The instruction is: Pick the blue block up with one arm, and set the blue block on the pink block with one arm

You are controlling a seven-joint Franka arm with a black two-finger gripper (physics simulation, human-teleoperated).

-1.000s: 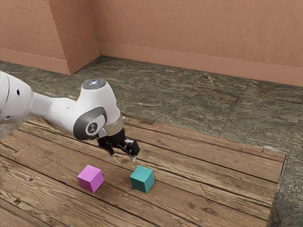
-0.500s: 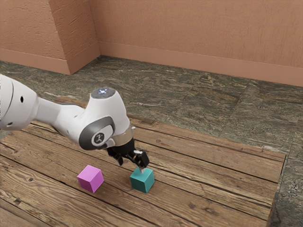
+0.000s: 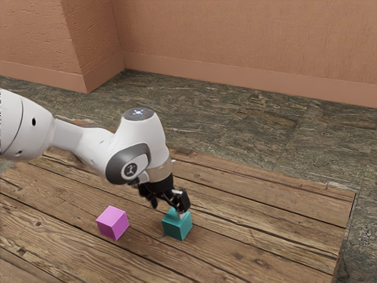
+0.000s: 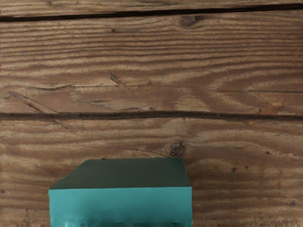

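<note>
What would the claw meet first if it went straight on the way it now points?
Most likely the blue block: the claw points down at it from just above. The wrist view also puts the block right under the hand. Exact alignment is hard to judge.

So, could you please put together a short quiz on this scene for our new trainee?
1. True or false: the blue block already sits on top of the pink block.
2. In the exterior view, where is the gripper? A) above the pink block; B) right at the top of the blue block; C) out beyond the edge of the wooden table.
3. In the exterior view, on which side of the pink block does the blue block stand?

Key
1. False: both blocks stand apart on the table.
2. B.
3. The exterior view's right.
</note>
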